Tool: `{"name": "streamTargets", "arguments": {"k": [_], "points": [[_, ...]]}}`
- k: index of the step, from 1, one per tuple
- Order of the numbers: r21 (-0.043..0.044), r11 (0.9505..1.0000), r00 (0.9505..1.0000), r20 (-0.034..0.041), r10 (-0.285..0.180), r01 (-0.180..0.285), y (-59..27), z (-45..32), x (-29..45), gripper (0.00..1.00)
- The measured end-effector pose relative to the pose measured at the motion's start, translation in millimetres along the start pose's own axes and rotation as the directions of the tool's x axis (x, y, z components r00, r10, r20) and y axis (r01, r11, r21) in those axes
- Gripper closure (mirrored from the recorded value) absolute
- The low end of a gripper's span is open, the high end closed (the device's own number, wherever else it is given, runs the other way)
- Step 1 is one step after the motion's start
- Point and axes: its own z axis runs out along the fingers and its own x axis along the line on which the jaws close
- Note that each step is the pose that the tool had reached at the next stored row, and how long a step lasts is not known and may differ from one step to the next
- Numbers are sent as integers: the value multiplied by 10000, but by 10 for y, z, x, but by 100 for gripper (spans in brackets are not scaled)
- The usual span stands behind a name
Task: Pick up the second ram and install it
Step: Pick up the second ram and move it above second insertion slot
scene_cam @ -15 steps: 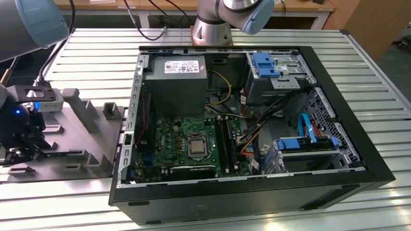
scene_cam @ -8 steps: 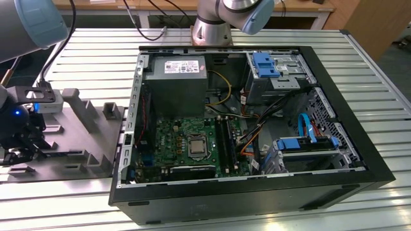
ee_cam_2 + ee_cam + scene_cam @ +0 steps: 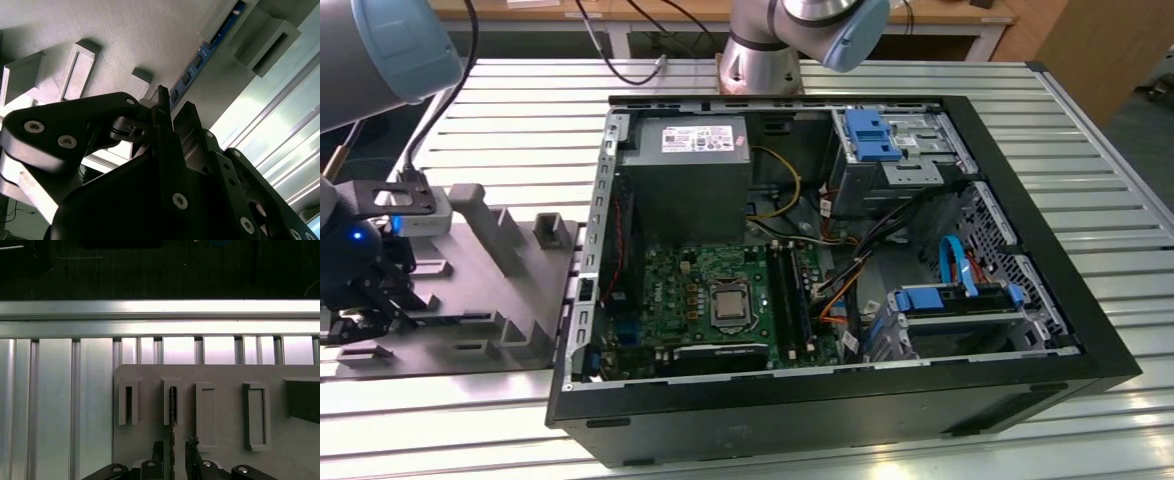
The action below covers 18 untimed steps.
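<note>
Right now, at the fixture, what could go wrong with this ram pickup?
The gripper straddles the second ram with a gap either side, so an uneven close could tilt the thin stick. The ram sits in slots of the grey fixture; a skewed lift might bind it there.

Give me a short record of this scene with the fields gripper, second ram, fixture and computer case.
gripper: open, one finger on each side of the second ram
second ram: standing on edge in a slot of the grey fixture
grey fixture: on the slotted metal table, at the exterior view's left of the computer case
computer case: open, motherboard exposed
</note>
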Motion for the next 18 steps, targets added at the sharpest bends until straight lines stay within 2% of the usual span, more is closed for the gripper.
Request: {"name": "streamTargets", "arguments": {"k": [8, 10, 11, 18], "points": [[2, 10000, 10000, 2, 0, 0, -1, 4, 0, 69], [3, 10000, 10000, 2, 0, 0, -1, 5, 0, 70], [3, 10000, 10000, 2, 0, 0, -1, 5, 0, 77], [3, 10000, 10000, 2, 0, 0, -1, 7, 0, 77]]}}
